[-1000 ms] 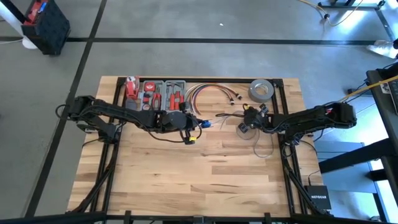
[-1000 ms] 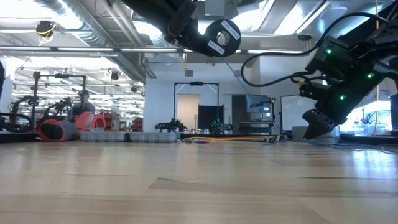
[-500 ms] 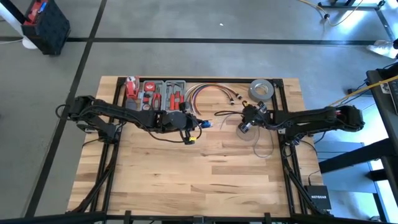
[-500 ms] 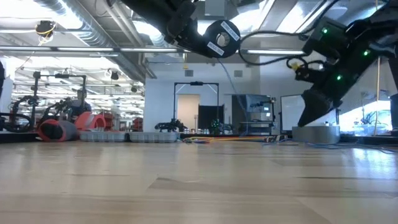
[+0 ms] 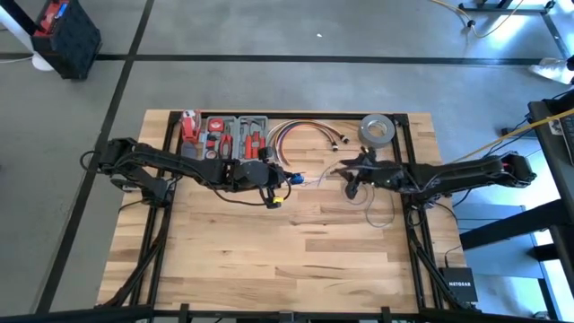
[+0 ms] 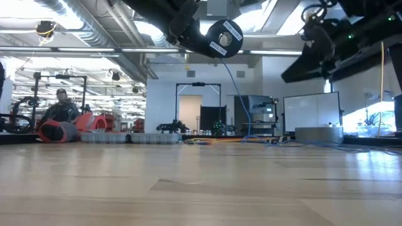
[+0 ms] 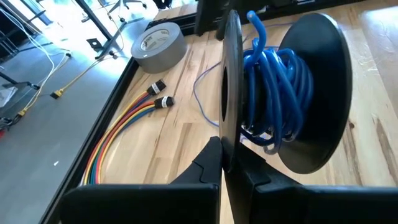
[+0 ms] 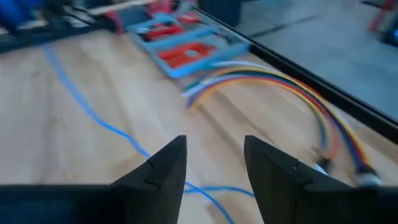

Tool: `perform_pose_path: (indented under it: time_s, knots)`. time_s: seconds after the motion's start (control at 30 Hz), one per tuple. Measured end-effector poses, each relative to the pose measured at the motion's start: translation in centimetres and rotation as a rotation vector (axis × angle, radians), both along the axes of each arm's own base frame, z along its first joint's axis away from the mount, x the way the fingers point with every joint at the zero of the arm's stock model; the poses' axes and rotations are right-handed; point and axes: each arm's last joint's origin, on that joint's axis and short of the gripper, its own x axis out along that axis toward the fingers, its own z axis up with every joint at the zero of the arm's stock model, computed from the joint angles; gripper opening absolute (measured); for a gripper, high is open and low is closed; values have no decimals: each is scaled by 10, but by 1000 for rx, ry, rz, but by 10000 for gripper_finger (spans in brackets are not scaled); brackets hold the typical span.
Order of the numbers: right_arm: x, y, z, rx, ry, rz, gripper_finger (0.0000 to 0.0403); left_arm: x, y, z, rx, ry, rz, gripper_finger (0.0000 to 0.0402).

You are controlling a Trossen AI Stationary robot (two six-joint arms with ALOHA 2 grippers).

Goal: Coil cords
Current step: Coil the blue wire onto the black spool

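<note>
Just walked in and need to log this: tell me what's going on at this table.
The left hand is clamped on the rim of a black spool partly wound with blue wire, held above the table. A loose length of wire trails across the wood under the right hand, which is open above it, near the tape roll and coloured cables.

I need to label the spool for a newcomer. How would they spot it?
Start at the grey tool tray on the table's far edge. Just in front of it, the left gripper holds a black spool by one flange. Only it carries coiled blue wire.
</note>
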Motion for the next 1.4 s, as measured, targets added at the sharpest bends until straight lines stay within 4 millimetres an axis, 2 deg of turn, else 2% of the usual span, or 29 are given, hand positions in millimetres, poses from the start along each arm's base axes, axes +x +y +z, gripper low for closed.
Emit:
perform_pose_path:
  time_s: [0.07,0.23,0.47,0.6,0.7,0.83,0.93,1.07,1.13,1.2,1.4]
  knots:
    - [7,4,-3,-22,17,67,166,0,0,0,-1,0,1,0]
    - [26,9,-26,-60,129,206,166,0,0,0,-1,1,1,0]
    - [57,3,-62,-198,191,179,166,-1,0,-2,14,30,-6,0]
    - [65,-7,-87,-201,263,157,166,-1,0,-2,17,27,-8,0]
    - [68,-8,-99,-176,297,209,166,-1,-1,-2,17,31,-11,0]
    - [79,-7,-97,-208,296,261,164,-1,-1,-2,20,30,-14,0]
    - [82,-7,-101,-237,326,269,149,-1,-1,-1,21,26,-15,0]
    - [88,-10,-104,-282,368,212,86,-1,-2,-2,48,46,-30,0]
    - [86,-11,-106,-303,420,176,37,-2,-5,-2,73,57,-52,0]
    - [84,-13,-104,-346,441,116,12,-3,-11,-3,112,88,-92,0]
    - [78,-17,-90,-378,438,-25,15,-11,-32,-7,183,184,-202,0]
